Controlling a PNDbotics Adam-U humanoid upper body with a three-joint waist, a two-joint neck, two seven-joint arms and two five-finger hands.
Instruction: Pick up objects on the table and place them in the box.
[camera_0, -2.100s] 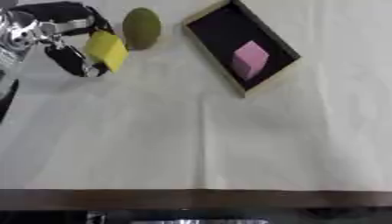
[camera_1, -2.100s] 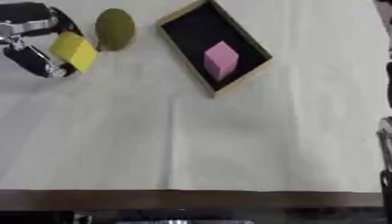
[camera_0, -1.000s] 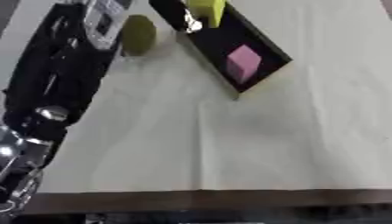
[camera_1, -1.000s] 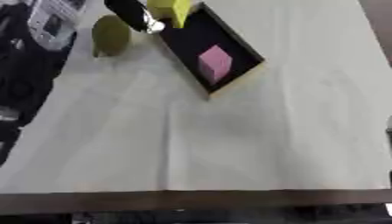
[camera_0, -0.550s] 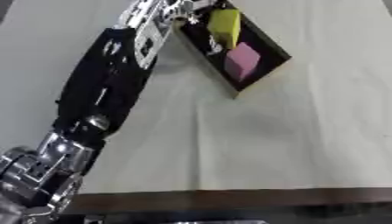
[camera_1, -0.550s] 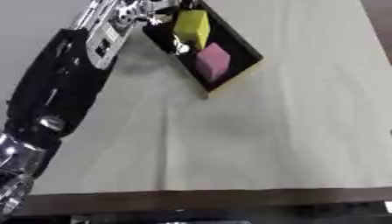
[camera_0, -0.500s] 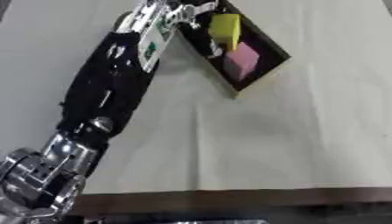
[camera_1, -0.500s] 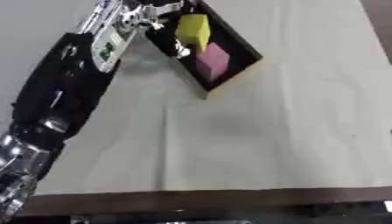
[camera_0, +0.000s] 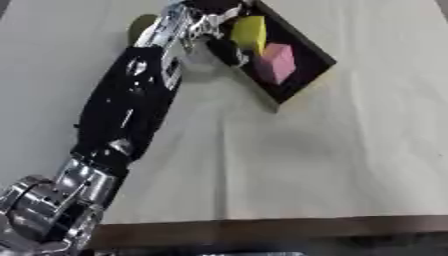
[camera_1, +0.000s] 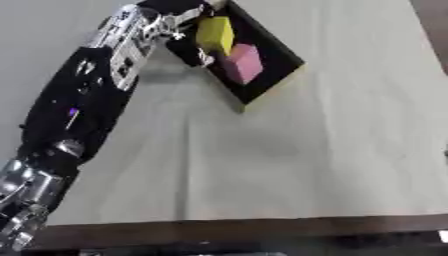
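Note:
My left arm reaches from the lower left up to the far middle of the table. Its left hand (camera_0: 206, 21) is curled round a yellow block (camera_0: 249, 30) and holds it over the far-left part of the black box (camera_0: 308, 80). The box has a wooden rim and lies askew. A pink cube (camera_0: 278, 62) lies inside it, just right of the yellow block. A dark finger (camera_0: 229, 51) hangs below the block, over the box's left rim. A green rounded object (camera_0: 140, 27) peeks out left of the wrist, mostly hidden by the arm.
A beige cloth (camera_0: 332, 160) covers the table, with open cloth to the right of the arm and in front of the box. The table's dark front edge (camera_0: 289, 230) runs along the bottom.
My left hand has carried the yellow block from the far left, past the green object, to over the box beside the pink cube. The camera has also tilted.

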